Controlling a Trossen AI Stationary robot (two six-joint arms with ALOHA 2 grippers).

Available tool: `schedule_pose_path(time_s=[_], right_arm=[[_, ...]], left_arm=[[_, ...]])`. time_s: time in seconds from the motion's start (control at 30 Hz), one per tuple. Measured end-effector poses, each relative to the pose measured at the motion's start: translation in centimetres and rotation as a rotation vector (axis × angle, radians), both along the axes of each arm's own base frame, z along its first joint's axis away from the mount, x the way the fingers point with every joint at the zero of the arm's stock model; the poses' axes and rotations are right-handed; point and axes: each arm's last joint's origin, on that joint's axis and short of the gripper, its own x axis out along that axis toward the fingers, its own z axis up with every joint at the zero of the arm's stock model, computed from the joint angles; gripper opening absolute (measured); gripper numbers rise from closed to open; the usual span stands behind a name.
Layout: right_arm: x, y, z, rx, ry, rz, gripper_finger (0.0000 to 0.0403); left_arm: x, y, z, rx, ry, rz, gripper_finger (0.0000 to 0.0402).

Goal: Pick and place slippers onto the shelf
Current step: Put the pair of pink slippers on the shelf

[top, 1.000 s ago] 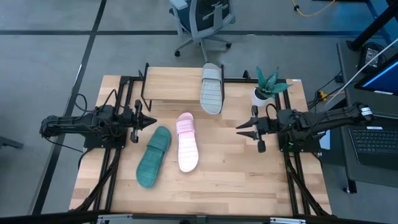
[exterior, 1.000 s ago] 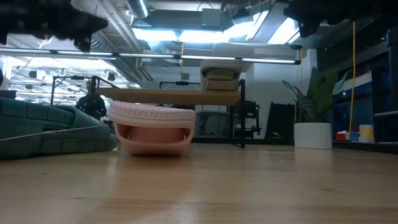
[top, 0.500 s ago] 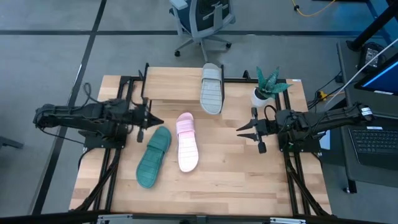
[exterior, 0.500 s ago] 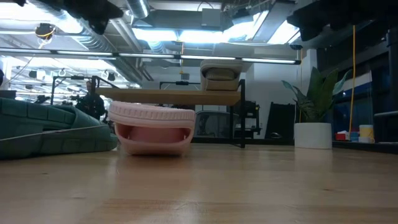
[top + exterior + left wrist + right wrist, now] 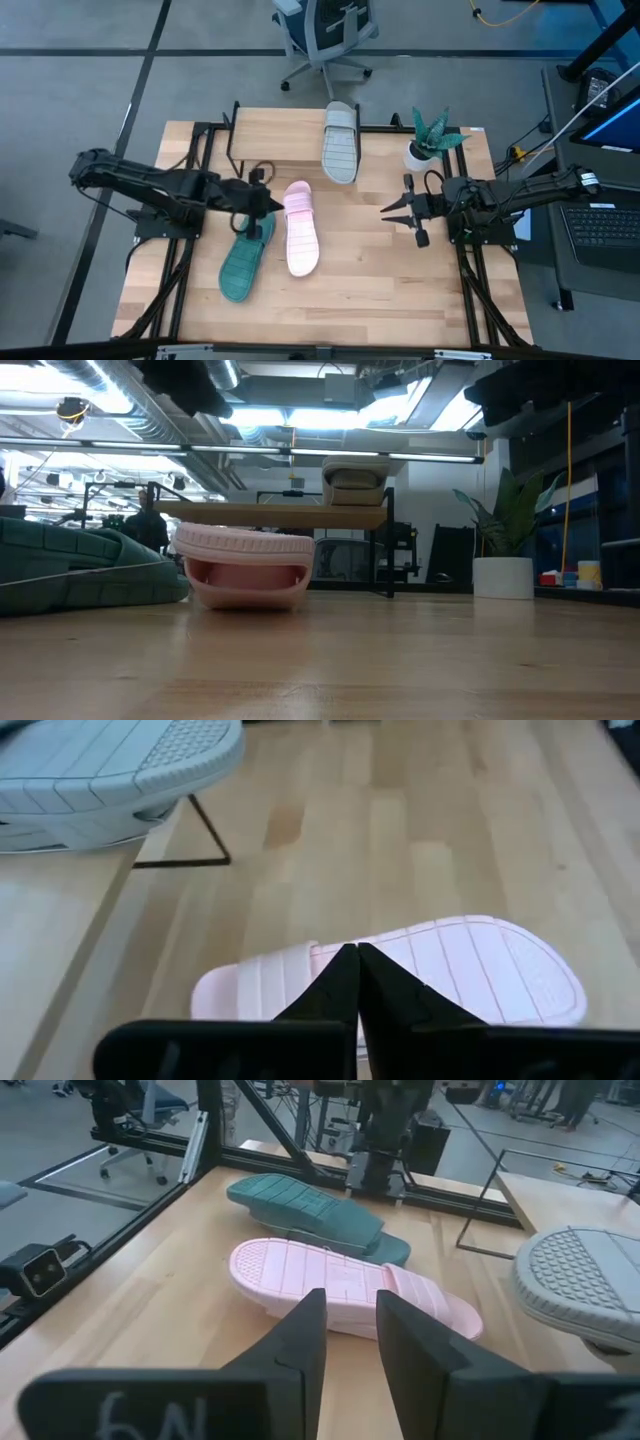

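The pale pink slipper (image 5: 300, 228) lies sole up mid-table, with the teal slipper (image 5: 245, 255) sole up beside it on its left. The grey slipper (image 5: 340, 145) rests sole up on the shelf (image 5: 275, 140), its near end overhanging the plank's edge. My left gripper (image 5: 274, 204) is shut and hovers at the pink slipper's far-left side; in the left wrist view its tips (image 5: 356, 960) point over the pink sole (image 5: 450, 970). My right gripper (image 5: 384, 209) waits to the right of the slippers, open by a narrow gap (image 5: 350, 1320).
A potted plant (image 5: 420, 152) stands at the far right of the table, next to the shelf. Black frame rails run along both table sides. An office chair (image 5: 325, 35) stands on the floor beyond the far edge. Bare wood lies near the front edge.
My left arm has reached toward the table's right, carrying its gripper from the left rail over the teal slipper's far end up to the pink slipper. The slippers and the right arm have kept still.
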Motion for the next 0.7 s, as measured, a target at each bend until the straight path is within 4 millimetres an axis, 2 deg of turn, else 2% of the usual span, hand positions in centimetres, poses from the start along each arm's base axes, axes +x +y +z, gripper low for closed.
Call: schedule_pose_path(time_s=[0.37, 0.6, 0.7], right_arm=[[-0.1, 0.0, -0.4, -0.025, 0.038, 0.015, 0.0092], [-0.1, 0.0, -0.5, -0.032, 0.048, 0.017, 0.0092], [-0.1, 0.0, -0.6, -0.033, 0.056, 0.017, 0.0092]], left_arm=[[4.1, -2.1, 1.0, 0.035, 0.168, 0.028, 0.0], [5.0, -2.4, 0.2, 0.048, 0.201, 0.024, 0.0], [5.2, -2.4, 0.0, 0.111, 0.221, -0.024, 0.0]])
